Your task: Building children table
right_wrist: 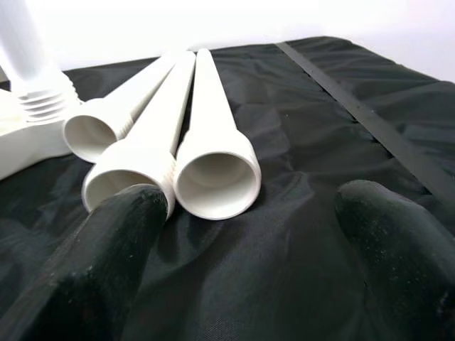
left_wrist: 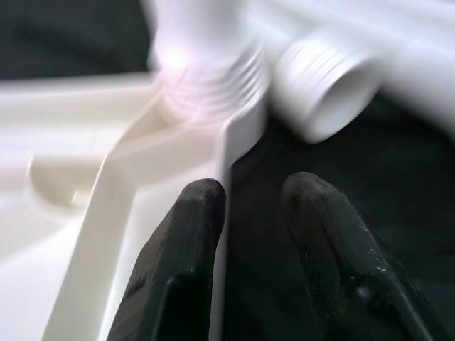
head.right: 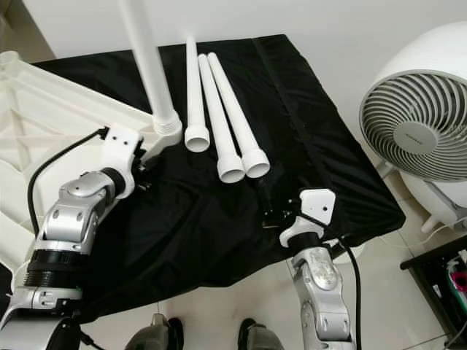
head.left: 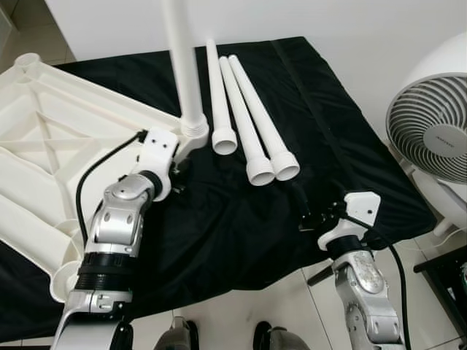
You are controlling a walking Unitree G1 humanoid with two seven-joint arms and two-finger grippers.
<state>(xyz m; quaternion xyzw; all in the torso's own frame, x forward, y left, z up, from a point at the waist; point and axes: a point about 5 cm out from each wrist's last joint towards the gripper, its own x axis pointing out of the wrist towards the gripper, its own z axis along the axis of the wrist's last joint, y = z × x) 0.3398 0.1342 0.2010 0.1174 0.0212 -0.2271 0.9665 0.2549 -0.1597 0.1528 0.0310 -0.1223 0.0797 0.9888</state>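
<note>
While leg [head.left: 184,65] stands in tabletop [head.left: 51,138] socket (upright), three legs [head.left: 248,117] lie loose.

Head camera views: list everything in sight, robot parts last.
tabletop: one, white, upside down on the left.
standing leg: one, white, upright in the tabletop's corner socket.
loose legs: three, white, side by side on the cloth.
cloth: one, black, under everything.
fan: one, white, right on the floor.
left gripper: open, at the tabletop corner beside the standing leg.
right gripper: open, above the cloth facing the loose legs.
</note>
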